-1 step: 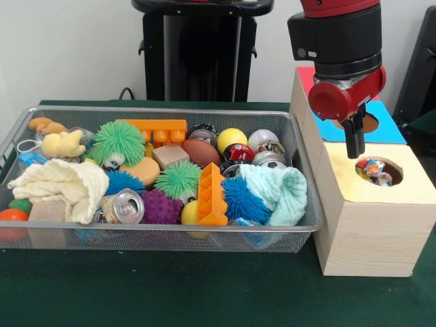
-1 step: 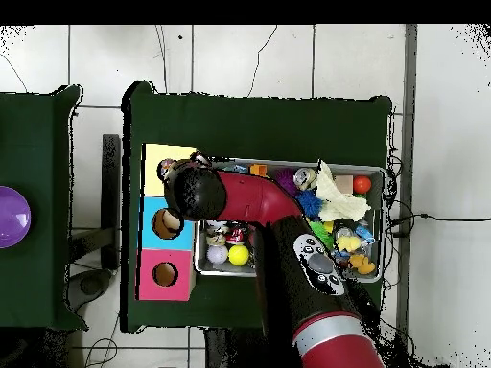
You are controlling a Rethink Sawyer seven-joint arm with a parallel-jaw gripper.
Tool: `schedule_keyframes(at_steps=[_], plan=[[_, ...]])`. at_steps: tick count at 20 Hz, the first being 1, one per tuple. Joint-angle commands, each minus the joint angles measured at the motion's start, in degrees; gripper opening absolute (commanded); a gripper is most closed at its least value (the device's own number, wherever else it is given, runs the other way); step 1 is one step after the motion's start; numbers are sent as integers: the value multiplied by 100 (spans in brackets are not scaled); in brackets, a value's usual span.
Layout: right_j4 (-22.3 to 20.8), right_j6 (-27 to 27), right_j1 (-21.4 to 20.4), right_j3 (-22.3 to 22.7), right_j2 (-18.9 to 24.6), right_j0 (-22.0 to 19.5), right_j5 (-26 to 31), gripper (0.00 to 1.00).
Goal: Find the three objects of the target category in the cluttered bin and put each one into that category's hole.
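Pincer (image 1: 355, 146): hangs just above the yellow box's hole (image 1: 379, 170); whether apart or together, cannot tell.
Crumpled wrapper (image 1: 373, 170): inside that hole.
Bin (image 1: 300, 163): crowded with toys beside the boxes.

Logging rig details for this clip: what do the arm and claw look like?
The arm is red with black sections. From overhead a pale grey band rings it near the base, and a black panel carries light markings. In the front view a black cylindrical wrist meets a rounded red housing, and the claw is slim and black.
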Motion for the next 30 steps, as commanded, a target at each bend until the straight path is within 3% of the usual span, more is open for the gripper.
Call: schedule_keyframes(at_steps=[1, 16, 30], plan=[[-169, 924, 106, 206, -70, -31, 532, 0], [-82, 1046, 537, 317, 277, -99, -150, 0], [95, 1187, 689, 478, 602, -183, -381, 0]])
